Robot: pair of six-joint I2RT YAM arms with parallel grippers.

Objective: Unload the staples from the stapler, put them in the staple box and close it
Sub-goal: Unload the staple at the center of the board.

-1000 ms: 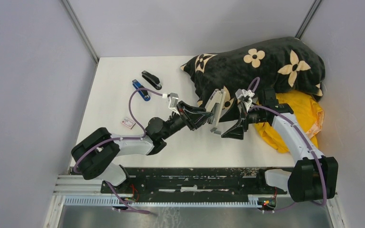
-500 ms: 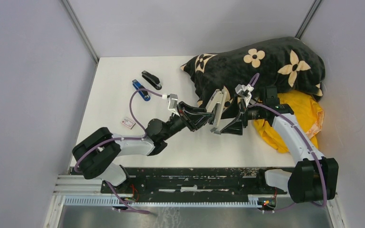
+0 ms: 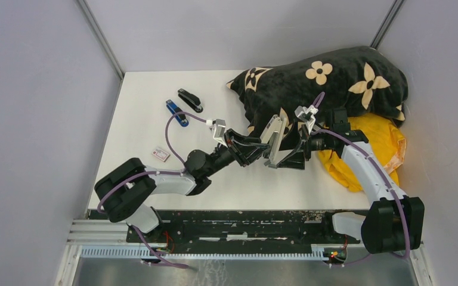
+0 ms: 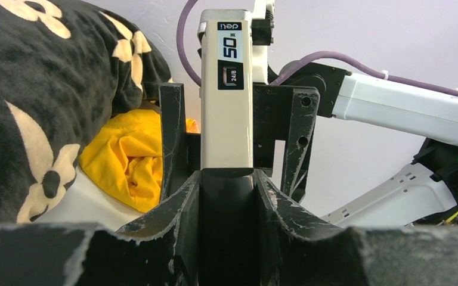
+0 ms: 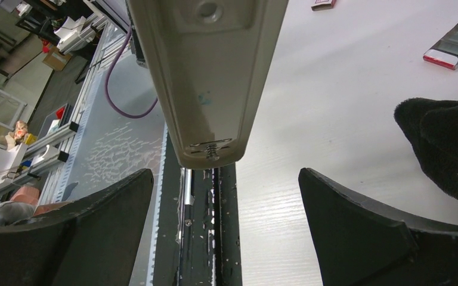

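A beige stapler (image 3: 274,138) is held above the table, with my left gripper (image 3: 255,149) shut on its rear end. From the left wrist the stapler (image 4: 226,89) rises straight out of the left gripper (image 4: 226,179). My right gripper (image 3: 287,149) stands open, its black fingers (image 4: 173,137) on either side of the stapler without touching it. In the right wrist view the stapler's underside (image 5: 209,77) hangs above the wide gap of the right gripper (image 5: 226,196). The staples are hidden.
A black stapler (image 3: 189,99) and a blue stapler (image 3: 177,112) lie at the back left. A small white-and-red box (image 3: 161,154) sits further forward on the left. A black flowered blanket (image 3: 334,77) and a yellow cloth (image 3: 376,149) fill the right side.
My right gripper has moved only slightly, and its open fingers flank the stapler. The left gripper with the stapler has shifted only a little.
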